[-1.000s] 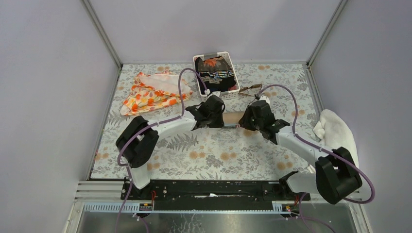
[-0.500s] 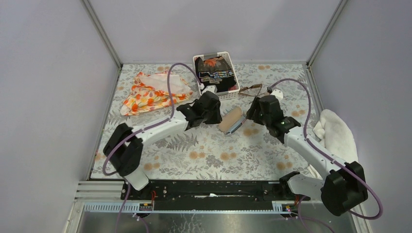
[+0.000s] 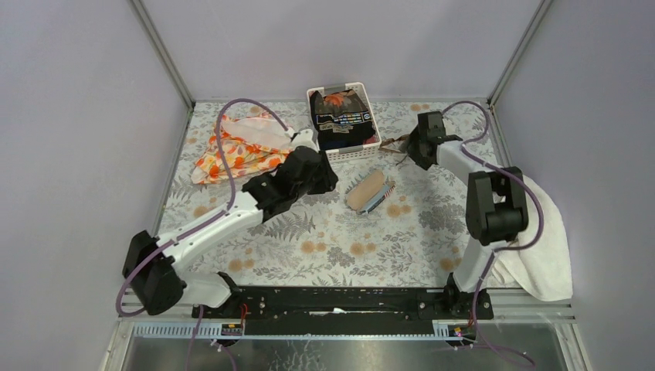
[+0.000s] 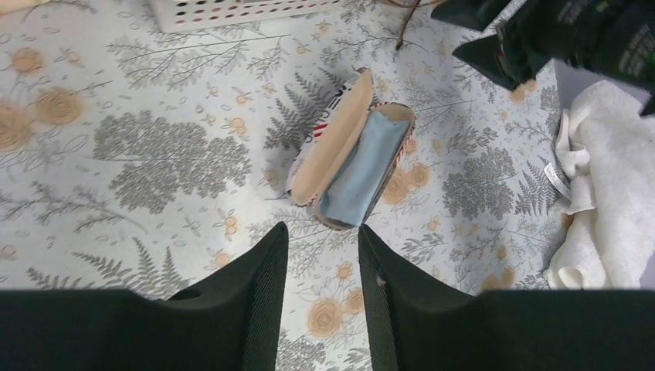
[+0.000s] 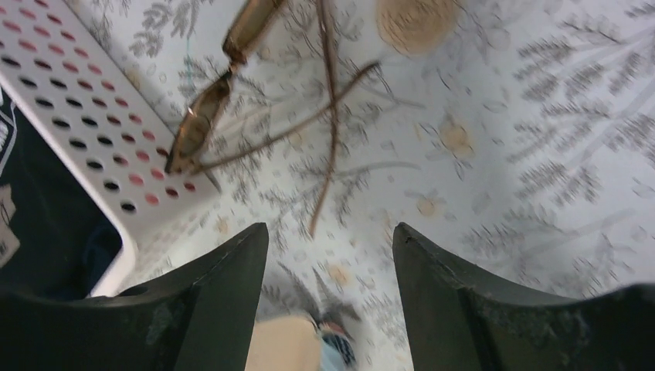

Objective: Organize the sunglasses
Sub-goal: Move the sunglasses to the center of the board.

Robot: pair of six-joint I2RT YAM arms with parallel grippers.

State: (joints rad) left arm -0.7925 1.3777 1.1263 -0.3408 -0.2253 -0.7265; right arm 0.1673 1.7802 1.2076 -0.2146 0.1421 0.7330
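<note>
Progress and lie of the sunglasses, as seen from my two wrists.

**Progress.** The case [image 4: 332, 147] lies open on the table [image 4: 154, 154], just ahead of my left pincer [image 4: 322, 232], with the blue cloth [image 4: 359, 174] in its tray. That pincer is released and grasps nothing. The sunglasses [image 5: 199, 124] are not yet in the case. They rest on the table just ahead of my right pincer [image 5: 330, 232], which is also released and empty above them. By my judgement the opening is done. What is left is to grasp the sunglasses, probably fold them, carry them to the case and close it.

**Lie.** The front of the sunglasses sits ahead and to the left of my right pincer, close along the wall of the basket [image 5: 85, 116]. I cannot tell whether it touches the wall. Its long axis slants from far right to near left. Both temple arms are unfolded and cross each other. One of them points back towards the gap between my jaws.
</note>
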